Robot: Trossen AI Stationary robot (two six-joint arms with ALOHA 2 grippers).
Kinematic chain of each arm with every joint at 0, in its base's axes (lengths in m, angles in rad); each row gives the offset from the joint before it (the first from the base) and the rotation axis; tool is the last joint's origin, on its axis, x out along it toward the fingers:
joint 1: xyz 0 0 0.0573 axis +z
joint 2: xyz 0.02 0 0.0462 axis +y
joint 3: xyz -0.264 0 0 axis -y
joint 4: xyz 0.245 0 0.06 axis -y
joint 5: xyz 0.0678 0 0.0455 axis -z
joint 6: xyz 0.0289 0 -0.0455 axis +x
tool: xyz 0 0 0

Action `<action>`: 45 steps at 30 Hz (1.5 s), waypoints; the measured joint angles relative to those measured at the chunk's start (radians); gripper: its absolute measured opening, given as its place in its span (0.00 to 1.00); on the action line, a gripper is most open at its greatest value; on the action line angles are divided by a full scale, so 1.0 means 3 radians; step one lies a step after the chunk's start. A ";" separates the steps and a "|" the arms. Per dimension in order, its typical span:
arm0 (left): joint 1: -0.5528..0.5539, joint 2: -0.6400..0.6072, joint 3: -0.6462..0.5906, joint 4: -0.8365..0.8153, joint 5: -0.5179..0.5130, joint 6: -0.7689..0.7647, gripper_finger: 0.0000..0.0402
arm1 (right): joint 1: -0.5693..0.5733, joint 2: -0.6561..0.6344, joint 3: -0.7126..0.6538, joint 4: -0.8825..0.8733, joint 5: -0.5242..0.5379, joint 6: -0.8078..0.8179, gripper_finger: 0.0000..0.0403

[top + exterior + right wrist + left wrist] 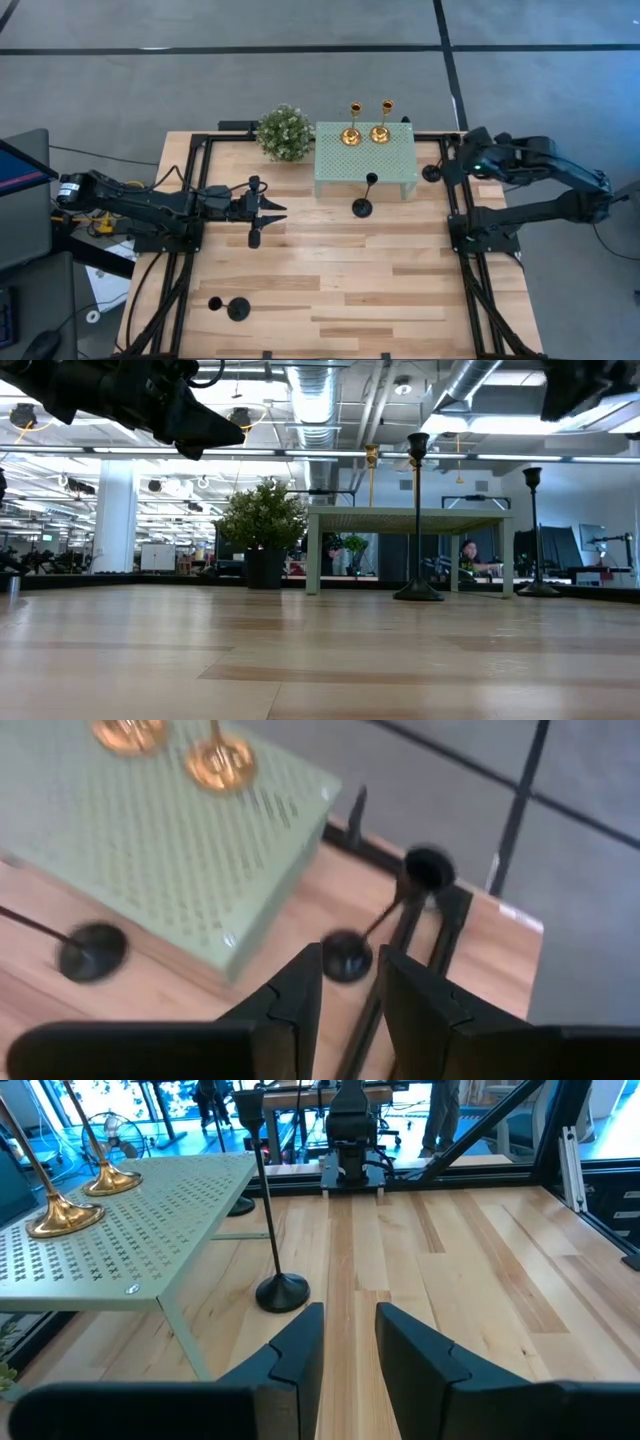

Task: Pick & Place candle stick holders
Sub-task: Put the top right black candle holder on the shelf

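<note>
Two gold candle stick holders (350, 135) (380, 133) stand on the mint-green perforated stand (366, 165). One black holder (362, 207) stands on its disc base just in front of the stand. A second black holder (345, 960) stands by the table's right frame, and a third (238, 309) is near the front left corner. My left gripper (350, 1315) hovers level over the table's left part, open, pointing at the first black holder (281, 1292). My right gripper (350, 955) is raised above the second holder, tilted down, open, with nothing between its fingers.
A leafy green plant ball (284, 132) sits left of the stand at the far edge. Black frame rails (470, 290) run along both table sides. Bare wood (350, 280) spans the middle and front. A laptop (20, 180) sits off the table's left.
</note>
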 joint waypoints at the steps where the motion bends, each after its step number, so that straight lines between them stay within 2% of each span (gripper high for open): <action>1: 0.0000 0.0000 0.0000 0.0000 0.0000 -0.0001 0.24 | -0.0013 -0.0014 -0.0086 0.0017 -0.0032 0.0037 0.23; 6: 0.0000 0.0000 0.0000 0.0001 0.0000 -0.0001 0.24 | -0.0013 -0.0124 -0.0498 0.0288 -0.0318 0.0189 0.23; 14: 0.0000 0.0000 0.0000 0.0003 0.0000 -0.0001 0.24 | 0.0029 -0.0126 -0.1014 0.0681 -0.0317 0.0554 0.23; 21: 0.0000 0.0000 0.0000 0.0003 0.0000 -0.0001 0.24 | 0.0205 -0.0102 -0.1410 0.0789 0.0245 0.1142 0.23; 25: 0.0000 0.0000 0.0000 0.0003 0.0000 -0.0001 0.24 | 0.0220 -0.0106 -0.1598 0.1025 0.0436 0.1365 0.23; 29: 0.0000 0.0000 0.0000 0.0003 0.0000 -0.0001 0.24 | 0.0219 -0.0101 -0.1773 0.1339 0.0475 0.1310 0.23; 35: 0.0000 0.0000 0.0000 0.0003 0.0000 -0.0001 0.24 | 0.0212 -0.0101 -0.1896 0.1335 0.0501 0.1316 0.23; 39: 0.0000 0.0000 0.0000 0.0002 0.0000 -0.0001 0.24 | 0.0133 -0.0099 -0.1924 0.1322 0.0487 0.1295 0.27; 45: 0.0000 0.0000 0.0000 0.0002 0.0000 0.0001 0.24 | -0.0069 -0.0099 -0.1924 0.1329 0.0486 0.1287 0.41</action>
